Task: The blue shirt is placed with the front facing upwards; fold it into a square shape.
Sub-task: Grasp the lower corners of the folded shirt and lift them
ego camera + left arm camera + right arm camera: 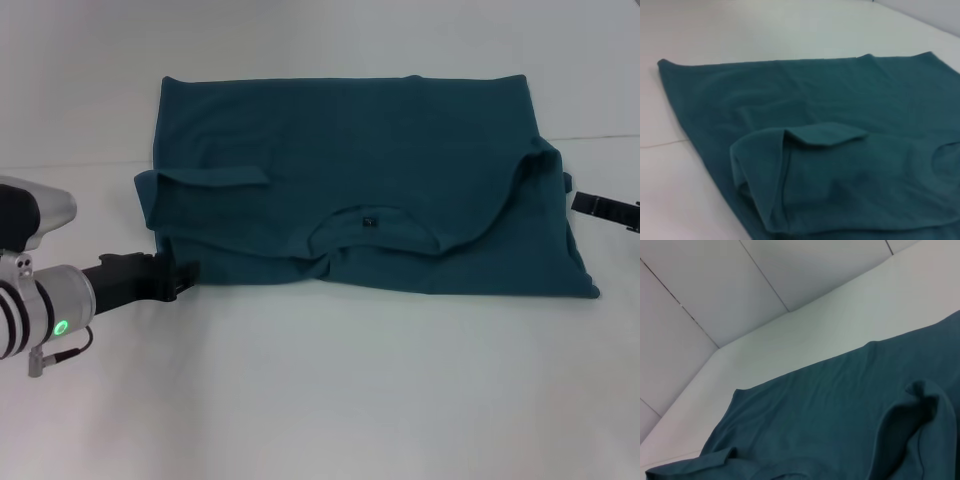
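While the large dark teal-blue cotton short-sleeved shirt [350,180] lies spread across the white table [320,400], folded over on itself into a broad rectangle, the left gripper [185,275] sits low at the garment's near left corner. Its black fingers [172,277] reach toward the cloth's edge from the robot's left, the tips just beside or touching the hem; how wide the claw stands, and whether it pinches any fabric, cannot be told from the head view, and the left wrist view shows no fingers at all.

On the shirt [840,150] the round neckline [372,235] faces the robot, with a small dark label [371,220] inside it. One short sleeve [215,178] is turned inward on the robot's left side, its flap lying flat on the body of the shirt; the left wrist view shows that same sleeve fold [815,136] as a raised, rounded roll of cloth. On the robot's right side the other sleeve [535,175] is doubled back with a curved, loosely puckered edge, which the right wrist view shows as a lifted loop of fabric [920,405].

At the far right edge of the head view the right gripper [605,208] appears only as a dark strip just beside the shirt's right border, above the table; its claw's state cannot be told
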{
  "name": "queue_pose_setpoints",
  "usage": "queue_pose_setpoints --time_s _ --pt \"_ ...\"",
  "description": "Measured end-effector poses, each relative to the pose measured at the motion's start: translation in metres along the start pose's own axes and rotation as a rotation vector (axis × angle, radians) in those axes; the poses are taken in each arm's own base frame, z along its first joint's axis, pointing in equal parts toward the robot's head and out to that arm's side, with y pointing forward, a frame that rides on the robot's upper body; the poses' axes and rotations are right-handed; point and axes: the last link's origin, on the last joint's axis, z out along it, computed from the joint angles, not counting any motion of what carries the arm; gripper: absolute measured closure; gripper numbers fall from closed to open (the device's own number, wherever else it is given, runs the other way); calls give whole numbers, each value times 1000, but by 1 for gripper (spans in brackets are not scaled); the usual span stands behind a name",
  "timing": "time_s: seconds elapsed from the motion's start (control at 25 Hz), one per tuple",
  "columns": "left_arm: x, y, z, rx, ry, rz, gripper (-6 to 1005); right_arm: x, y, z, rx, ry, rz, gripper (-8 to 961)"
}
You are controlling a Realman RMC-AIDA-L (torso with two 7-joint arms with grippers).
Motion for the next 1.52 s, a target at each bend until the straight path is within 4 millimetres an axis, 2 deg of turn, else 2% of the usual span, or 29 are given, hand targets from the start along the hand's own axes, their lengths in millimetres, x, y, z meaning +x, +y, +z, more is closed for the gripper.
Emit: queue_pose_setpoints --time_s 0.68,0.88,1.12,1.32,1.52 --pt "-5 6 12 21 -43 32 586 6 1 -2 -7 1 14 322" --pt "-4 5 12 23 -42 33 794 7 0 -4 -9 3 22 325" --pt "-5 7 12 7 -43 27 983 9 -1 -8 -13 1 34 321" --pt "-4 6 4 -21 -26 9 981 6 -2 -20 -44 34 -1 311" --pt "-1 8 -3 -55 -12 -6 979 -10 -5 -45 -39 147 -102 300"
